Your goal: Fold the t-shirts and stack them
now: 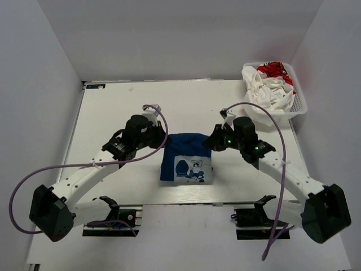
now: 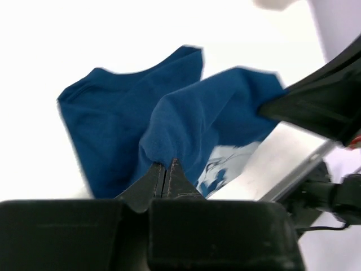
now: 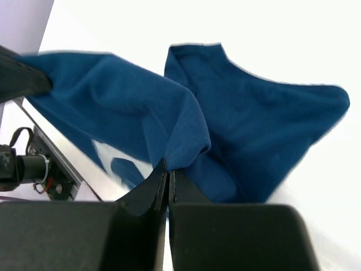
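The blue t-shirt (image 1: 186, 157) hangs from my grippers over the table's front middle, with a white and blue print showing on its near part. My left gripper (image 1: 162, 141) is shut on its far left edge, and the left wrist view shows cloth (image 2: 186, 121) pinched and lifted at my fingertips (image 2: 165, 165). My right gripper (image 1: 210, 142) is shut on its far right edge, and the right wrist view shows cloth (image 3: 186, 121) pinched at my fingertips (image 3: 168, 169). The white t-shirt with the red graphic (image 1: 269, 84) is bunched in the basket at the back right.
The white mesh basket (image 1: 300, 101) stands at the table's far right corner. Purple cables (image 1: 271, 113) loop over both arms. The table's metal front edge (image 1: 186, 199) runs just behind the arm bases.
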`<control>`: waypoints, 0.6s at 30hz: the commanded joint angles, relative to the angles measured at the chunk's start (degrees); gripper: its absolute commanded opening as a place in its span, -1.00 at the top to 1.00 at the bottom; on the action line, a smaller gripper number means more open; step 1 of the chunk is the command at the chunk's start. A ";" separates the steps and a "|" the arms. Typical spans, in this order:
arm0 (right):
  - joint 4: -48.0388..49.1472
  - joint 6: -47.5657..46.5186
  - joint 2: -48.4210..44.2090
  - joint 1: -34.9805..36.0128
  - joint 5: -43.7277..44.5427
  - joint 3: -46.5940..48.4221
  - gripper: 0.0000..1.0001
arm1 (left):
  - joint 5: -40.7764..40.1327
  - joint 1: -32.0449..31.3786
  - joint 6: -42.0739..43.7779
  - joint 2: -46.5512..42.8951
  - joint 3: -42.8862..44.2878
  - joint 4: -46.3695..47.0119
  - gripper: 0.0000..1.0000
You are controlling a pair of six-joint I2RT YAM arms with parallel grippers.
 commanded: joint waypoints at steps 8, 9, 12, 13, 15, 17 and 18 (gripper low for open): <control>-2.03 6.75 2.03 -1.22 18.32 -0.08 1.00 | -5.80 0.68 2.38 14.67 5.75 5.26 1.00; -1.60 6.93 2.64 -1.48 20.69 -0.07 1.00 | -7.38 1.29 2.38 16.25 6.72 5.26 1.00; -2.92 7.29 6.06 -2.53 25.10 1.15 1.00 | -10.38 1.30 2.90 21.88 9.89 5.26 1.00; -2.74 6.50 6.77 -2.71 26.24 1.16 1.00 | -10.91 1.30 2.91 23.28 11.20 6.05 1.00; -0.55 5.62 10.09 -3.50 24.78 1.76 1.00 | -11.70 1.91 3.44 27.59 13.31 6.05 1.00; 2.42 3.42 13.87 -4.11 23.97 2.65 1.00 | -12.58 2.61 3.44 31.62 16.21 4.30 1.00; 3.40 2.55 14.94 -4.20 22.40 3.26 1.00 | -12.59 3.31 3.44 32.78 16.83 4.30 1.00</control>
